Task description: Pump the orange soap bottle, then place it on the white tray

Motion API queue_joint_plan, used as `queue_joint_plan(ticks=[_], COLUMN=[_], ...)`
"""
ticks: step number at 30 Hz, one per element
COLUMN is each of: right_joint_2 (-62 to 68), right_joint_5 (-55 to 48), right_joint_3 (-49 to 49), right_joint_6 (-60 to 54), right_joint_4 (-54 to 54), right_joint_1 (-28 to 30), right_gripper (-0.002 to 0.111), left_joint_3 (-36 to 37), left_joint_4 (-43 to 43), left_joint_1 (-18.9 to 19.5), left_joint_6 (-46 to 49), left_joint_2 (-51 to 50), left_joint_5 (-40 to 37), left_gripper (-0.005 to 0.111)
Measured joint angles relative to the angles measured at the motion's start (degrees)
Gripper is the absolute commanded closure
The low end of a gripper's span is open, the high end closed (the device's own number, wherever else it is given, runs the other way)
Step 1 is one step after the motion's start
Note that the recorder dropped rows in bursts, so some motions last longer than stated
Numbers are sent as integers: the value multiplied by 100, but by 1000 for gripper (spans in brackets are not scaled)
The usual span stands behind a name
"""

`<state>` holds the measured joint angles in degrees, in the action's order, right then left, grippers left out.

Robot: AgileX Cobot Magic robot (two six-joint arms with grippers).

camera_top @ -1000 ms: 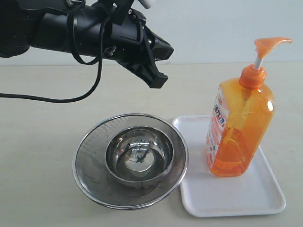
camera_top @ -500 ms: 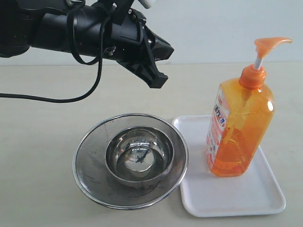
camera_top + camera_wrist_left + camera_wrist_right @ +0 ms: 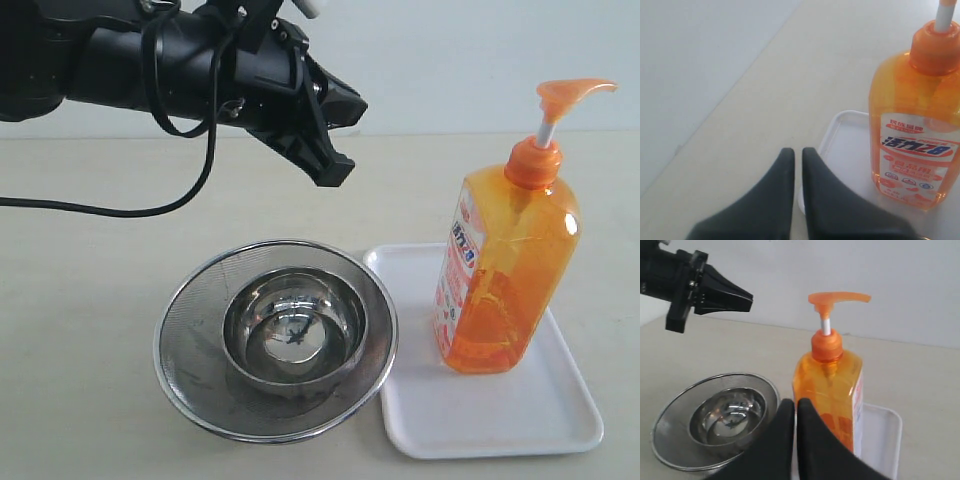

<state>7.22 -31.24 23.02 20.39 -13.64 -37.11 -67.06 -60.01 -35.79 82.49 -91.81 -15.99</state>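
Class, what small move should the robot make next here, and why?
Probably keep the shut left gripper still and let the right one finish drawing back: the pump stands raised, the soap bottle sits on the tray, and nothing touches it.

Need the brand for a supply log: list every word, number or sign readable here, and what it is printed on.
"活力28": large characters, as best they read, on the white-and-red label of the tall translucent orange plastic soap bottle.
Smaller lines above and below it, and the round icons: too blurred to read.
The same label in the exterior view: blurred.
No other text shows.
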Motion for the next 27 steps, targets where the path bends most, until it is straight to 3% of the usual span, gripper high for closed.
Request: queue_joint_plan(ticks=[7, 21, 27], right_joint_2=[-21, -681, -694], right_joint_5=[416, 2742, 2921], right_joint_3=[0, -1275, -1410], right_joint_6=[-1177, -1977, -1997], right_joint_4=[983, 1022, 1150], right_joint_1=[0, 129, 129], right_gripper=[108, 108, 108], left_joint_3=[0, 0, 0], left_joint_4=[0, 0, 0], left_joint_1=[0, 0, 0], left_joint_6=[-10, -21, -31], left_joint_2=[0, 0, 0], left_joint_5=[0, 0, 0], left_gripper=[102, 102, 102])
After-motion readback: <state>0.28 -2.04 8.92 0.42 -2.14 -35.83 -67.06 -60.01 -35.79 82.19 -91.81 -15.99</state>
